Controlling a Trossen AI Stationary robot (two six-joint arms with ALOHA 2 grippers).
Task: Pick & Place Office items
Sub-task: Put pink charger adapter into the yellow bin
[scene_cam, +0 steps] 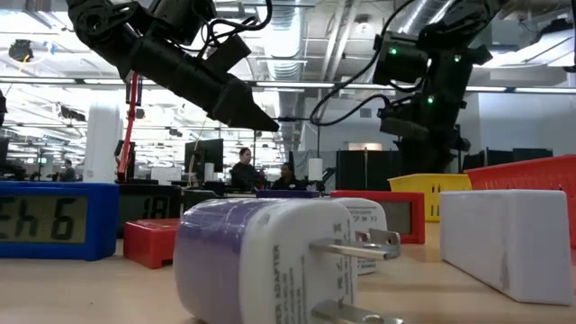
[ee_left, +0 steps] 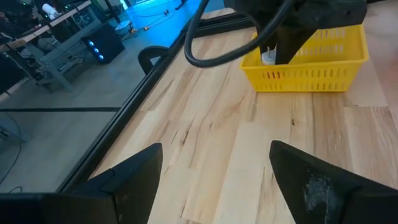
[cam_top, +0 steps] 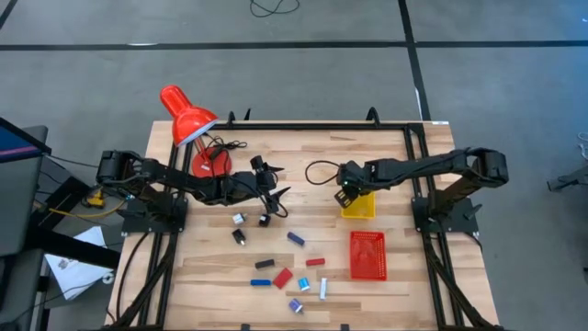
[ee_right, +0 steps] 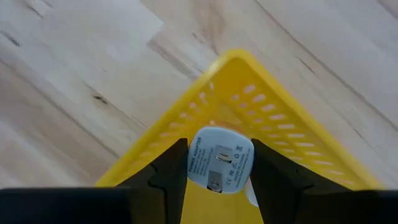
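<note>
My right gripper (ee_right: 219, 149) points steeply down over a corner of the yellow tray (ee_right: 186, 134), shut on a small white plug adapter (ee_right: 221, 163). The tray (cam_top: 358, 206) stands right of the table's middle. My left gripper (cam_top: 274, 197) hovers open over the middle of the table, aimed at the tray, with nothing between its fingers (ee_left: 127, 180). Several small office items lie loose on the wood nearer the front: black-and-silver clips (cam_top: 239, 235), a blue bar (cam_top: 296, 239), red blocks (cam_top: 282, 278) and light-blue bits (cam_top: 303, 285). My right gripper pinches the adapter by two opposite sides (ee_right: 194, 163) between its two fingers. The fingers come from above, pointing steeply down. The adapter's printed face is turned up toward the wrist. It hangs inside the tray's corner (ee_left: 268, 57); whether it touches the tray's floor I cannot tell.
A red mesh basket (cam_top: 367, 255) stands just in front of the yellow tray. A big red desk lamp (cam_top: 188, 119) rises at the far left, its base (cam_top: 209, 162) beside my left arm. A black cable loop (cam_top: 317, 171) lies behind the grippers. Black rails frame the table.
</note>
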